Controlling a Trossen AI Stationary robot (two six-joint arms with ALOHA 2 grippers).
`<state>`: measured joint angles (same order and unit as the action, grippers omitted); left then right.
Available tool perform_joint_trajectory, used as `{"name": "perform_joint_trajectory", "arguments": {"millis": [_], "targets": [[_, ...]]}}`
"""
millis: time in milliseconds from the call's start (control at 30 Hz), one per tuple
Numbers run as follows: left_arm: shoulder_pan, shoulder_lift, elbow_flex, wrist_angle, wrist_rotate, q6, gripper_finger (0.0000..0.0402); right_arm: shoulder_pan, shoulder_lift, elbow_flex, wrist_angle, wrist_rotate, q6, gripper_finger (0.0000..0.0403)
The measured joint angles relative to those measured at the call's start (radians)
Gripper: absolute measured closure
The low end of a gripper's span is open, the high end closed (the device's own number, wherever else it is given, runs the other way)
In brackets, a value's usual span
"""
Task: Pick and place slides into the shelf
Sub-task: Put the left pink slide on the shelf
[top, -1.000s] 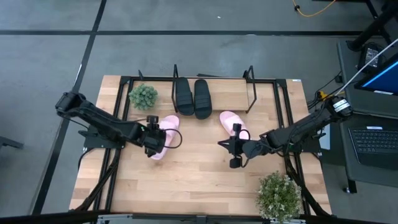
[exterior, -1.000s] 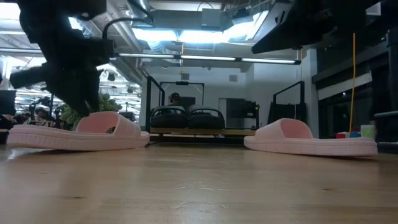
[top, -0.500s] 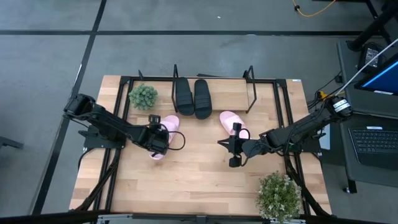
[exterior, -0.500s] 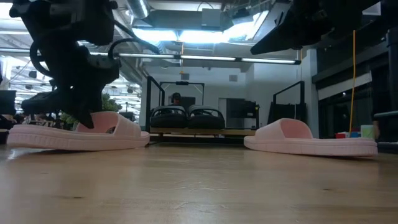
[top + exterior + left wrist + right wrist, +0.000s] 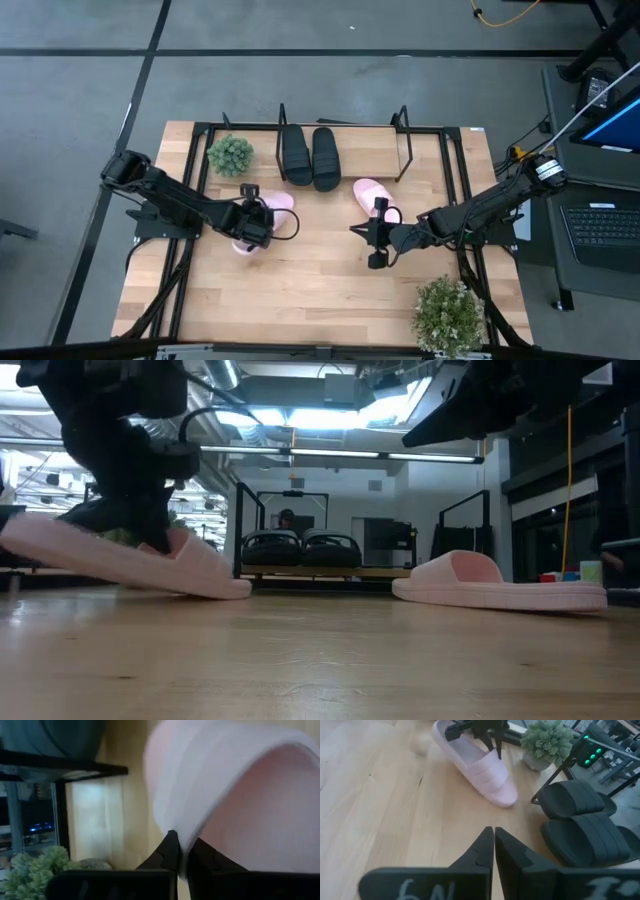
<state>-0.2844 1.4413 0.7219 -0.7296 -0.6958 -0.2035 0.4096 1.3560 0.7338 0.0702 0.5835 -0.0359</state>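
Note:
My left gripper [image 5: 256, 222] is shut on a pale pink slide [image 5: 262, 212] at the table's middle left. In the low view this slide [image 5: 120, 560] is tilted, its toe end [image 5: 236, 591] on the table and its heel end up. A second pink slide [image 5: 374, 198] lies flat at the middle right. Just near of it, my right gripper [image 5: 376, 246] hangs shut, touching nothing. Two black slides [image 5: 297, 155] [image 5: 327, 158] lie side by side in the shelf [image 5: 404, 140] at the far edge. My left gripper pinches the pink slide's wide strap at its edge [image 5: 186, 851] between its two fingers [image 5: 169, 854]. It comes from above, slanting from the table's left. The heel end [image 5: 22, 532] is lifted off the table and the toe end rests on it.
A small potted plant [image 5: 230, 155] stands at the far left beside the shelf, and a larger one [image 5: 448, 315] at the near right corner. A black frame [image 5: 455, 190] runs around the table. Bare wood lies between the two arms and toward the near edge.
My left gripper has gone a little toward the table's right edge and down onto the pink slide, then shut on its strap. The slide, flat before, is now tipped: its heel end has risen and its toe end has stayed on the table.

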Motion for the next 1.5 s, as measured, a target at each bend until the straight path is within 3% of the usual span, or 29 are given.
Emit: {"name": "perform_joint_trajectory", "arguments": {"millis": [200,533,767,1067,1333,1500], "targets": [[-0.001,-0.003,0.051,0.028,-0.076,-0.002,0.0397,-0.039,0.000,0.000,0.059,0.001,-0.022,0.0384],[-0.025,-0.003,0.194,0.026,-0.324,0.003,0.0399,-0.061,0.000,0.001,0.260,0.026,-0.195,0.0382],[-0.008,-0.003,0.252,0.147,-0.464,0.029,0.0399,-0.061,0.000,0.033,0.353,0.079,-0.302,0.0341],[0.064,0.002,0.254,0.412,-0.481,0.204,0.0399,-0.066,0.005,0.097,0.346,0.083,-0.366,0.0268],[0.129,0.014,0.254,0.593,-0.451,0.239,0.0399,-0.128,0.049,0.129,0.346,0.089,-0.372,0.0264],[0.156,0.057,0.254,0.681,-0.438,0.316,0.0399,-0.166,0.122,0.188,0.344,0.107,-0.471,0.0264]]}}
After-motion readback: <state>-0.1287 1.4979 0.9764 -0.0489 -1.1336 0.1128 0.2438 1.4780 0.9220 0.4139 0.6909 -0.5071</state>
